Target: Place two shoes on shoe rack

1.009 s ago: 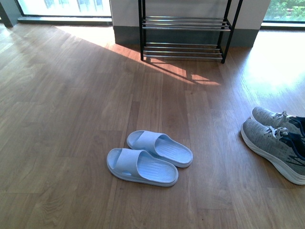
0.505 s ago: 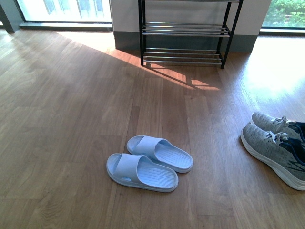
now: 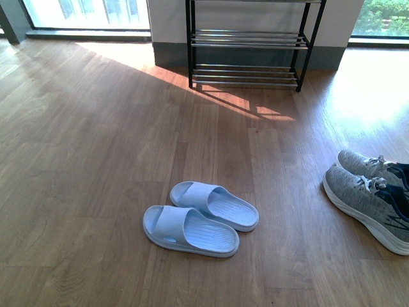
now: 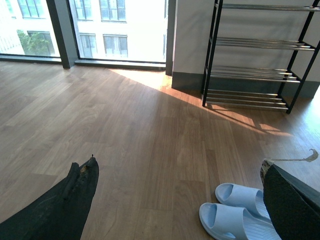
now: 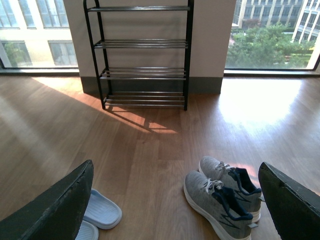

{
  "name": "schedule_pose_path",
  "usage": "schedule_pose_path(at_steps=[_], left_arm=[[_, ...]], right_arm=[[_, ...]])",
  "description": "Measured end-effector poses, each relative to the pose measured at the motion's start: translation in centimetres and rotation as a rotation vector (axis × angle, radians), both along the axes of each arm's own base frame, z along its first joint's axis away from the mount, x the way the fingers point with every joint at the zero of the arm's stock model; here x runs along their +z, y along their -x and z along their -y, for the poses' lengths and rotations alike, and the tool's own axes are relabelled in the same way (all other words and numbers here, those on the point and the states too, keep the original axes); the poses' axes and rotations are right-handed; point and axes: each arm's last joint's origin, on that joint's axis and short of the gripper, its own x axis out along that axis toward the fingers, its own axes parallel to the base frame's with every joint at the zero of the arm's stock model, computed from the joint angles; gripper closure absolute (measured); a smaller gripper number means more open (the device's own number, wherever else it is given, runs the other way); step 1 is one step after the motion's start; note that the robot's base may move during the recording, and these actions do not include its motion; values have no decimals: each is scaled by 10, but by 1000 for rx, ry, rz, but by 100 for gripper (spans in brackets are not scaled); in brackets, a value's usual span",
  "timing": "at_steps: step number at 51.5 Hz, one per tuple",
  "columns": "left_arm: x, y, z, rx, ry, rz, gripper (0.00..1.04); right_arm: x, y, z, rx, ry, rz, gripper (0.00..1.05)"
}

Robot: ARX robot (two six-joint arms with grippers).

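Two pale blue slides (image 3: 199,217) lie side by side on the wood floor in the front view; they also show in the left wrist view as slides (image 4: 235,215). A pair of grey knit sneakers (image 3: 370,195) sits at the right edge, seen too as sneakers (image 5: 222,195) in the right wrist view. The black shoe rack (image 3: 246,57) with chrome rods stands against the far wall, rack (image 4: 255,75), rack (image 5: 142,75). My left gripper (image 4: 177,197) is open above the floor, left of the slides. My right gripper (image 5: 175,200) is open, the sneakers lying between its fingers' lines of sight.
Large windows (image 3: 83,13) run along the far wall on both sides of the rack. A sunlit patch (image 3: 255,102) falls on the floor in front of the rack. Bare wood floor (image 3: 96,141) spreads between the shoes and the rack.
The front view has not tilted since one second ago, so the rack and shoes sit at the same height in frame. Nothing on the floor has moved.
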Motion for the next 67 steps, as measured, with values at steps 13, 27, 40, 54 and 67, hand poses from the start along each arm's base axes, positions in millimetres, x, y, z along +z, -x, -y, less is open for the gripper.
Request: schedule_pose_path(at_steps=[13,27,40,54,67], left_arm=[[0,0,0,1,0,0,9],[0,0,0,0,0,0,9],[0,0,0,0,0,0,9],[0,0,0,0,0,0,9],[0,0,0,-3,0,0,9]], right_arm=[[0,0,0,2,0,0,9],[0,0,0,2,0,0,9],[0,0,0,2,0,0,9],[0,0,0,1,0,0,9],[0,0,0,-3,0,1,9]])
